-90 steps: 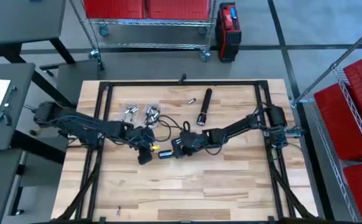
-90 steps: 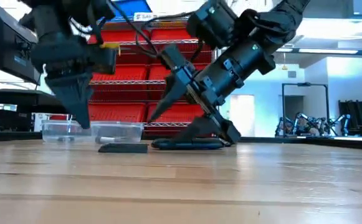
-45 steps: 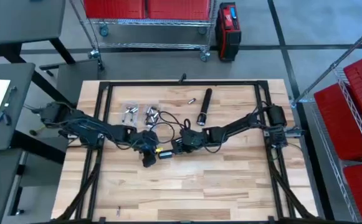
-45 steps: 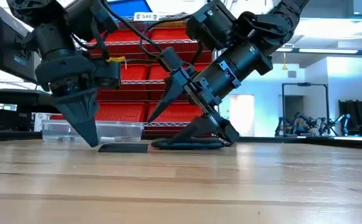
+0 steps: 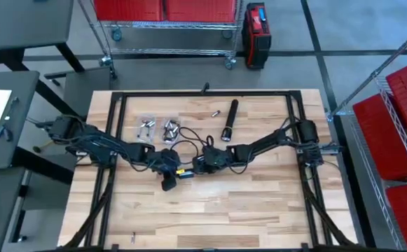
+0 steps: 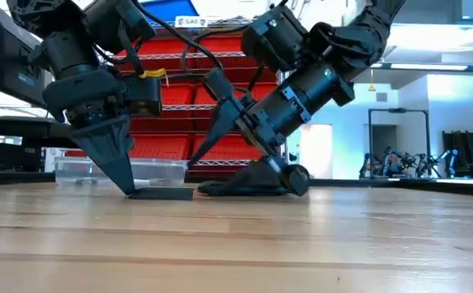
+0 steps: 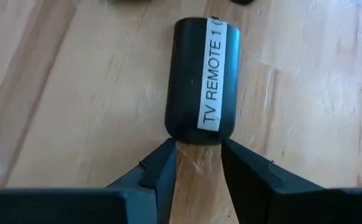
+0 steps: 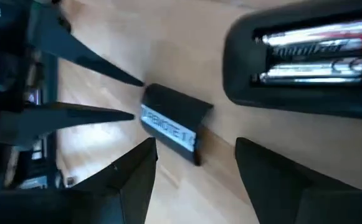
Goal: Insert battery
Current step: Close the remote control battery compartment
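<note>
A black battery cover (image 7: 202,74) labelled "TV REMOTE 1" lies flat on the wooden table; it also shows in the right wrist view (image 8: 171,127) and the low view (image 6: 163,194). The black remote (image 8: 305,62) lies beside it, back up, with two batteries in its uncovered compartment. My left gripper (image 7: 196,155) is open and points down, its tips at one short end of the cover, near the table top (image 6: 129,189). My right gripper (image 8: 196,168) is open and slants down over the table next to the remote (image 6: 244,188), with nothing between its fingers. My left gripper comes from above with both fingertips at the cover's short end (image 7: 196,134), one toward each corner. Whether they touch the cover, I cannot tell. The cover lies flat on the table.
A black flashlight (image 5: 230,119) and a loose battery (image 5: 216,113) lie toward the far edge. Two clear packs of batteries (image 5: 157,127) sit at the far left. A black frame (image 5: 203,93) runs around the table. The near half of the table is bare wood.
My left gripper has come down and gone toward the table's right and near edges, ending with its tips at the cover's end close to the table. The cover and the remote have stayed where they were.
</note>
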`<action>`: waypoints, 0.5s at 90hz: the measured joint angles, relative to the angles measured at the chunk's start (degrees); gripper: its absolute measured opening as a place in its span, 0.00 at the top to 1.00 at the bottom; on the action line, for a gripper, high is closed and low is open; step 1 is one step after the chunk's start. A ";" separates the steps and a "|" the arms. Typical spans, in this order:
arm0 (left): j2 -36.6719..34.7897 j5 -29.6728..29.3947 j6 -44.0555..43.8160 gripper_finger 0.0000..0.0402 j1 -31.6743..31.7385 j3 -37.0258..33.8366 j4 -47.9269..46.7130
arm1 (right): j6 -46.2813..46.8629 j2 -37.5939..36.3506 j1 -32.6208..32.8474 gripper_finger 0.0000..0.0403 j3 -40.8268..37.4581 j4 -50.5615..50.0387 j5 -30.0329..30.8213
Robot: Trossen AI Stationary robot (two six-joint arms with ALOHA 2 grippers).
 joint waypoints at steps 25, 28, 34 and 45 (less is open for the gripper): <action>-0.04 -0.07 1.76 0.73 -0.11 0.02 -1.71 | -0.02 0.39 0.26 0.48 1.34 -0.19 0.01; -0.05 -0.09 2.15 0.73 -0.11 0.02 -1.48 | -0.02 0.39 0.26 0.48 1.41 -0.11 0.01; 0.00 -0.13 2.82 0.73 -0.11 0.02 -0.80 | -0.02 0.39 0.28 0.48 1.42 -0.20 0.10; 0.02 -1.31 3.66 0.73 -0.13 0.02 0.01 | -0.02 0.39 0.44 0.48 1.42 -0.33 0.25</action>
